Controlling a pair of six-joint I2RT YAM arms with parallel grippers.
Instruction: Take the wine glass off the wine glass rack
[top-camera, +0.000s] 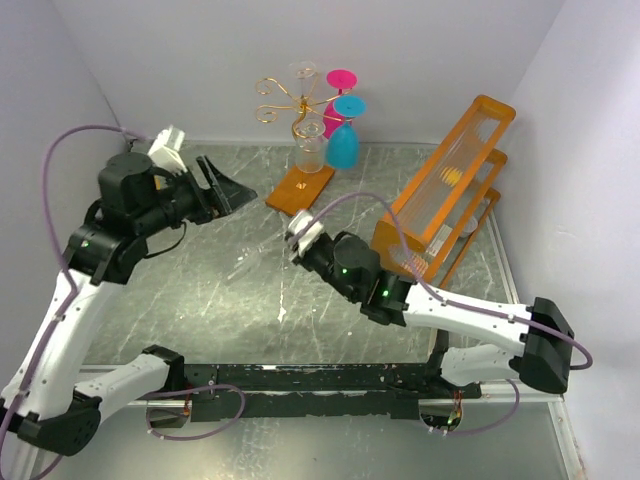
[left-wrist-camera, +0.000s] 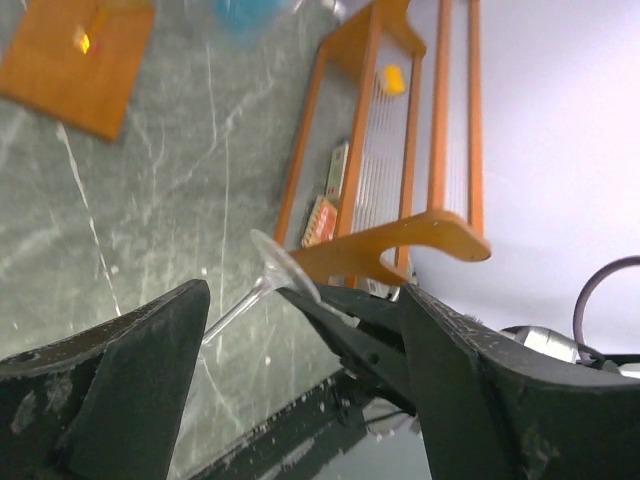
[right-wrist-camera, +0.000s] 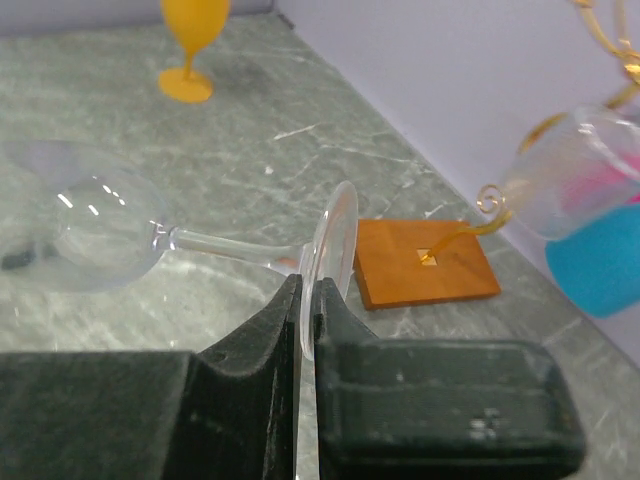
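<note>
- Currently my right gripper (right-wrist-camera: 310, 300) is pinched tight on the wine glass (right-wrist-camera: 140, 235), with both fingers clamped on the edge of its round foot (right-wrist-camera: 338, 240).
- That glass is clear and off the rack (top-camera: 300, 105). It lies sideways over the table (top-camera: 200, 300), near of the rack's orange base (top-camera: 300, 188), with its bowl pointing left.
- I cannot tell whether the bowl touches the table.
- My left gripper (top-camera: 232, 192) hangs to the left of the base with its fingers spread wide and nothing between them. In its wrist view the glass's foot and stem show beyond the gap.
- On the rack I can see a blue glass (top-camera: 343, 145), a pink glass (top-camera: 338, 85) and another clear glass (top-camera: 311, 150) hanging bowl down from the gold scroll arms.
- At the right of the table an orange frame (top-camera: 450, 180) with clear panels leans toward the far right.
- A yellow goblet (right-wrist-camera: 190, 35) stands upright on the table, seen in the right wrist view beyond the held glass.
</note>
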